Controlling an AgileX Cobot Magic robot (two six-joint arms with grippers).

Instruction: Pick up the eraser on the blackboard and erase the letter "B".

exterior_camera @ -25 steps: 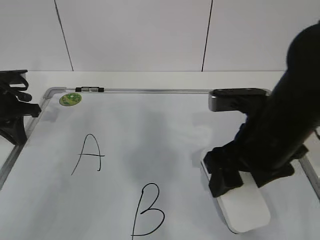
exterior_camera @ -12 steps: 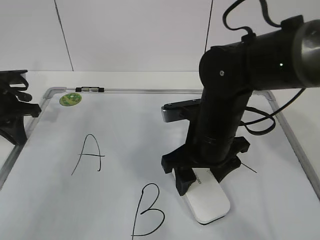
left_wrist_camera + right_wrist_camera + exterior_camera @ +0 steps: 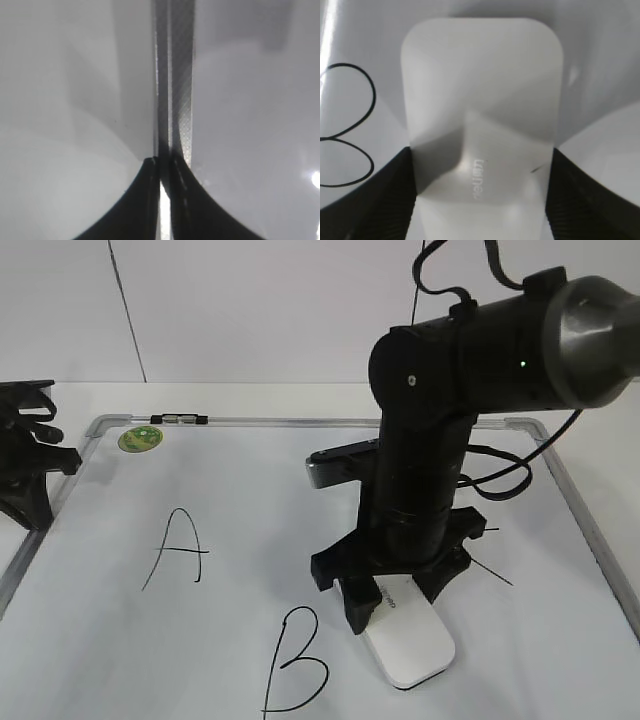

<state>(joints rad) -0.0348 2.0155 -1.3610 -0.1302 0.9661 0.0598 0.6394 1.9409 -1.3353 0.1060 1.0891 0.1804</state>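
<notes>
The blackboard [image 3: 250, 500] fills most of the exterior view, white-faced and grey-framed, lying flat on the bench [image 3: 300, 398]. Over its right half stands the right arm [image 3: 450, 430], big and black, reaching down to the lower middle of the frame. Its pincer [image 3: 395, 592] is clamped on the eraser [image 3: 410, 640], one finger on each long side, and the wrist view confirms it: dark fingers [image 3: 375, 200] press both edges of the white block, grey logo showing between them. The eraser sits on the board, lower centre-right, just beside the B [image 3: 297, 660] and not touching it. The A [image 3: 177, 550] is at centre-left, clear of everything. At the left edge the left pincer [image 3: 25, 455] rests by the frame, its fingers closed together on nothing. A green sticker [image 3: 140, 438] sits in the board's upper left corner.
</notes>
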